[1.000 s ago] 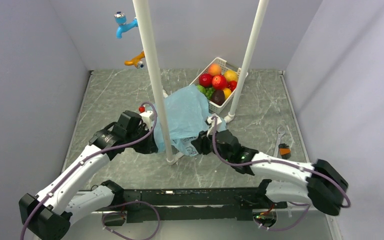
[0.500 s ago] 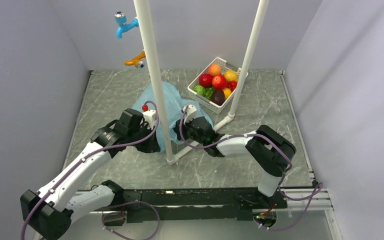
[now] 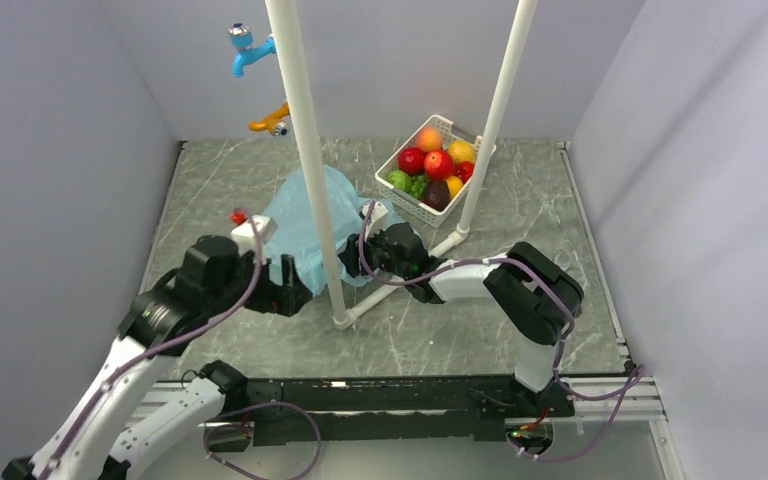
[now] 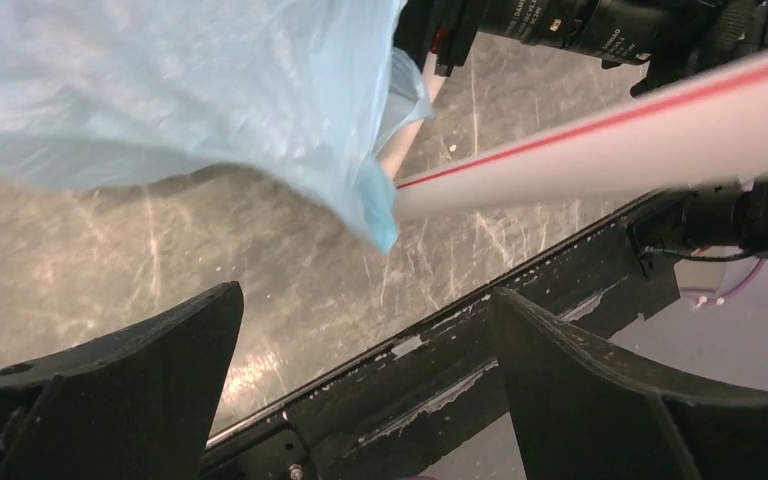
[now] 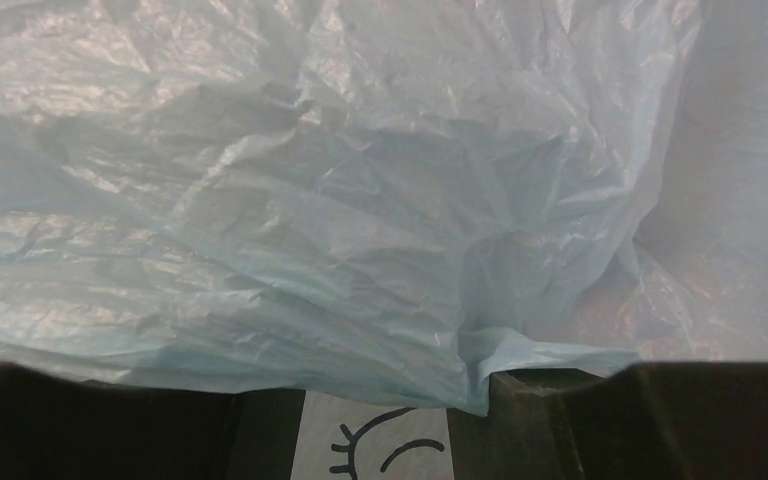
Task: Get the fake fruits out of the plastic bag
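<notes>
At mid-bench, plastic bag [image 3: 300, 210]: it slumps on the bench [image 3: 530, 230] just behind the foot of the left white pole [image 3: 310, 170]. Its near edge is raised, with a shadow under it. One corner reaches toward the low white tube [image 4: 610, 150] of the frame, and I cannot tell whether they touch. The film looks slack, with no round bulge that I can make out.
Fake fruits [image 3: 438, 163]: the red and orange ones in view sit in the white slotted basket [image 3: 398, 200]. It stands behind the bag near the right pole [image 3: 495, 110], and they share it with green and dark fruits. No fruit shows through the film in either wrist view, so the emptying seems largely done, though a fold could hide one.
Right tool [image 5: 375, 425]: it is pressed against the bag's near right side, and film fills its view. Its fingers stand partly apart, with the white printed panel [image 5: 400, 450] showing in the gap. A fold rests at one finger's edge, and I cannot tell whether it is pinched. The tool probably sits there to hold the edge up and spread the bag.
Left tool [image 4: 365, 300]: it is spread wide with nothing between the fingers, high and just short of the hanging corner, clear of the film. It has just opened and is drawing away from the bag.
Risk: the pole and tube stand close, so a pull may snag the thin film.
</notes>
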Available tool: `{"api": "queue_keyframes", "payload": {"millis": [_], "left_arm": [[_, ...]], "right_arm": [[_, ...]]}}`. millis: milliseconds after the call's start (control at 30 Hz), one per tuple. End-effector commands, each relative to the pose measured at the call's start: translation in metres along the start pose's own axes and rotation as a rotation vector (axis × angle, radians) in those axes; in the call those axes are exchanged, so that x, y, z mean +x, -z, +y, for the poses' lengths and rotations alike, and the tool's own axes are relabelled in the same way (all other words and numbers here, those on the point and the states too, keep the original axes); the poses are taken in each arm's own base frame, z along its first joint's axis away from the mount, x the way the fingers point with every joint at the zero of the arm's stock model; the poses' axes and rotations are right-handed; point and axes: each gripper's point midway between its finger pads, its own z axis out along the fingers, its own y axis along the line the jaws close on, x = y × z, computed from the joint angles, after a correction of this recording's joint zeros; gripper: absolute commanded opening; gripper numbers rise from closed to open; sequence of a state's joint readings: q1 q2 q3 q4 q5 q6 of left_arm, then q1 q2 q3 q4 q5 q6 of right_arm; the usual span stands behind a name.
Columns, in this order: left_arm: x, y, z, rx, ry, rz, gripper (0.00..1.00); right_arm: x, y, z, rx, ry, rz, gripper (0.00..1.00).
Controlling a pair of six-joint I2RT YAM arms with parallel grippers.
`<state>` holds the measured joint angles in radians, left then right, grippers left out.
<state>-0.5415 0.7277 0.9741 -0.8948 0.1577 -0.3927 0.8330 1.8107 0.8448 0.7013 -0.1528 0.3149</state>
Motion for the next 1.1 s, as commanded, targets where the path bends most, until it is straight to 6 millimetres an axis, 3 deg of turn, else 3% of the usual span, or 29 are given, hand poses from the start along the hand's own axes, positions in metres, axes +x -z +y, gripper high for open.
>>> {"api": "queue_keyframes", "payload": {"millis": [0,100,200,333,433,533,600,700,833,1067], "left_arm": [[0.006,0.041,0.017,-0.109,0.124,-0.100,0.99],[0.002,0.059,0.026,-0.151,0.184,-0.201,0.95],[-0.007,0.060,0.049,-0.327,0.267,-0.202,0.78],[-0.032,0.044,0.083,-0.595,0.249,-0.092,0.80],[-0.066,0.025,0.110,-0.552,0.289,-0.152,0.76],[-0.080,0.013,0.151,-0.518,0.382,-0.179,0.64],[-0.083,-0.005,0.176,-0.476,0.433,-0.154,0.59],[-0.080,-0.041,0.196,-0.375,0.469,-0.087,0.55],[-0.076,-0.083,0.202,-0.233,0.497,-0.025,0.50],[-0.054,-0.114,0.243,-0.314,0.502,0.085,0.53]], "right_arm": [[-0.023,-0.006,0.017,-0.092,0.006,-0.041,0.50],[-0.020,-0.009,0.026,-0.143,0.001,-0.022,0.51],[-0.017,-0.012,0.032,-0.181,-0.004,-0.007,0.51],[-0.015,-0.015,0.032,-0.184,-0.006,0.005,0.52],[-0.013,-0.017,0.032,-0.188,-0.004,0.017,0.53],[-0.012,-0.019,0.031,-0.187,-0.004,0.026,0.54],[-0.012,-0.019,0.032,-0.193,-0.002,0.027,0.55],[-0.011,-0.023,0.033,-0.199,0.000,0.030,0.57],[-0.012,-0.029,0.031,-0.201,0.007,0.028,0.62],[-0.011,-0.043,0.032,-0.213,0.004,0.037,0.64]]}}
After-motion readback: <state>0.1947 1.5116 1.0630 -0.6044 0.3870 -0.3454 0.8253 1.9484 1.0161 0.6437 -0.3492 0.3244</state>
